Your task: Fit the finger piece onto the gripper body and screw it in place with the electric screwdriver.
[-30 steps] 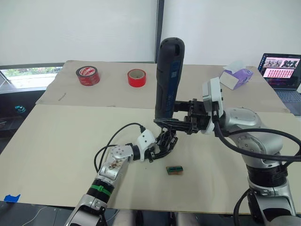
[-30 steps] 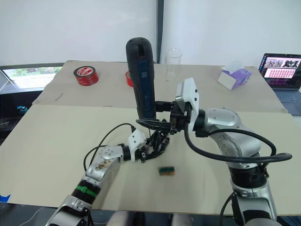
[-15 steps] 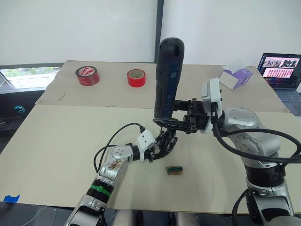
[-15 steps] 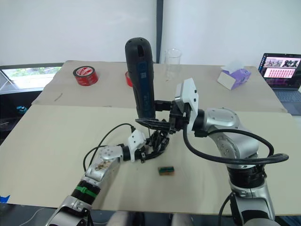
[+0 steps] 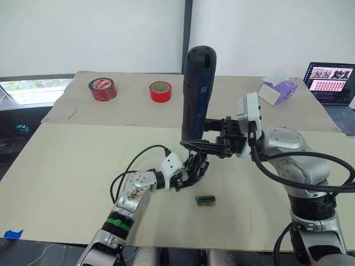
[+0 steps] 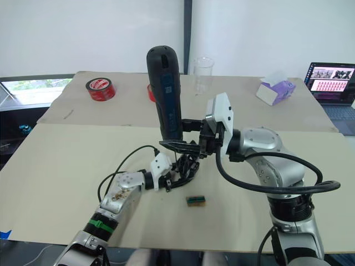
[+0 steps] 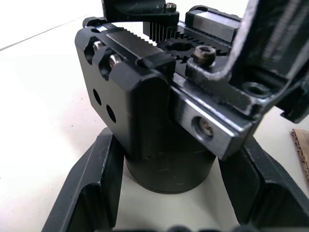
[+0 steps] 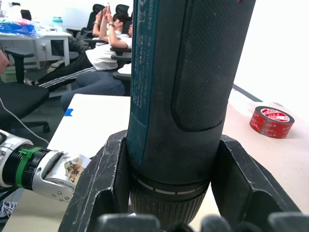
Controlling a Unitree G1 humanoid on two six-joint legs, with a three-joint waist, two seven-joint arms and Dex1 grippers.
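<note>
Barely shifted electric screwdriver [image 5: 196, 94], gripper body [image 5: 194, 168] beneath

On my left wrist feed the gripper body [image 7: 159, 121] stands on the pale table [image 7: 43, 87], its round dark base between my left gripper [image 7: 166, 193]'s two black fingers [image 7: 89, 183], which sit against it on either side. Above the base I see the blocky housing with toothed racks, a small gear and hex screws. A brown cardboard edge [image 7: 300, 150] lies beside it.
</note>
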